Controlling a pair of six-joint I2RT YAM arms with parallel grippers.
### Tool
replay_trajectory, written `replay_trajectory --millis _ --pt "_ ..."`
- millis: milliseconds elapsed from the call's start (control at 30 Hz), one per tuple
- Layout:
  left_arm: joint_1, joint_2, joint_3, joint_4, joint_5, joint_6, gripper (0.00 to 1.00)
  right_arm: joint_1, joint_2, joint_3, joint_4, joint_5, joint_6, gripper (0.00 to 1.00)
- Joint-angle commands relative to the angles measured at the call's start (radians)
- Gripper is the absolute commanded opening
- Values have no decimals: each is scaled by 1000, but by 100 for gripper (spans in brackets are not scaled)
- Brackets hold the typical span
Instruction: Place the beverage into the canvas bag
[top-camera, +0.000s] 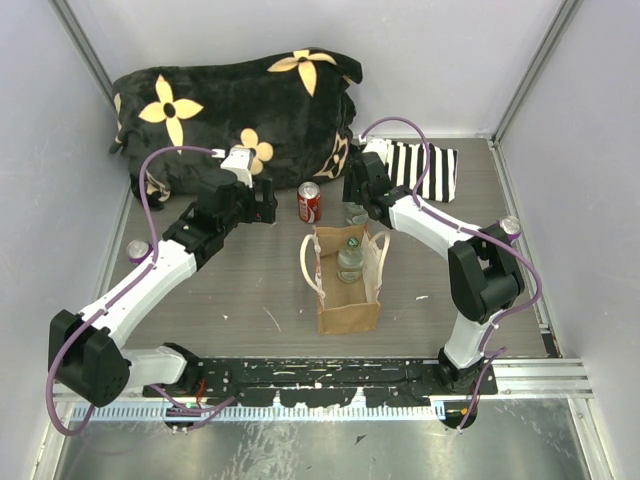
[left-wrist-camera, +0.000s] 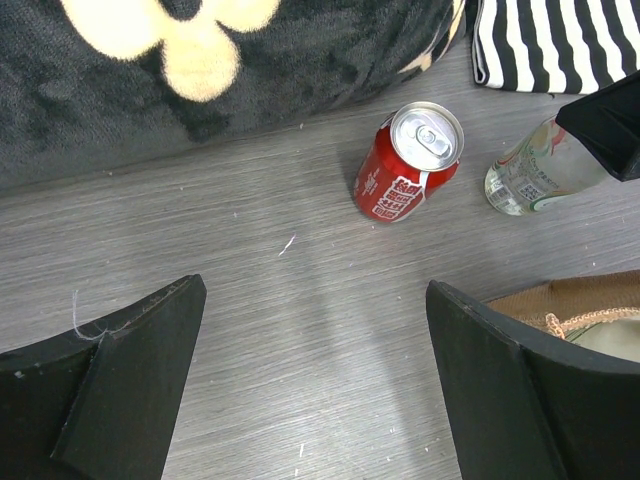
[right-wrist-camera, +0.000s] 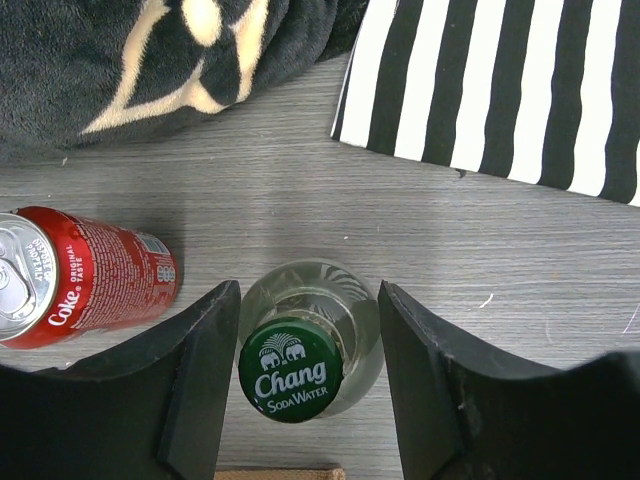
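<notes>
A clear Chang soda water bottle (right-wrist-camera: 300, 345) with a green cap stands upright on the table just behind the canvas bag (top-camera: 348, 300). My right gripper (right-wrist-camera: 305, 300) is closed on the bottle below the cap, its fingers close on both sides; it also shows in the top view (top-camera: 356, 205). A red Coke can (top-camera: 309, 202) stands left of the bottle. A second bottle (top-camera: 349, 260) stands inside the tan bag. My left gripper (left-wrist-camera: 315, 290) is open and empty over bare table, near the can (left-wrist-camera: 410, 160); in the top view it (top-camera: 268, 200) is left of the can.
A black plush blanket with cream flowers (top-camera: 240, 100) fills the back left. A black-and-white striped cloth (top-camera: 425, 170) lies at the back right, just behind the right gripper. The bag's cream handles (top-camera: 308, 268) hang over its sides.
</notes>
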Motion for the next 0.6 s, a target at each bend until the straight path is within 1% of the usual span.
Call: replay_trajectory --millis 0,133,167,200,233,267,300,400,567 --pt "5 3 -8 41 5 -6 98 6 -17 15 45 17 -6 1" --pt "4 34 -8 44 7 -5 99 6 -16 24 41 18 -12 2" --pt "5 36 -6 44 7 -6 99 6 -15 29 40 15 -14 8" --pt "4 39 -6 45 7 -7 98 7 -14 33 37 13 -14 25" --pt "5 38 -4 46 7 -7 99 6 -11 38 32 11 -16 39" --pt "5 40 -3 46 9 -7 98 6 -9 41 30 13 -16 51" --pt "5 42 -2 46 9 -6 98 6 -6 44 27 13 -15 60" --pt "5 44 -1 45 12 -8 99 6 -2 47 20 14 -11 70" --pt "4 41 -3 45 12 -7 99 6 -1 48 23 17 -6 75"
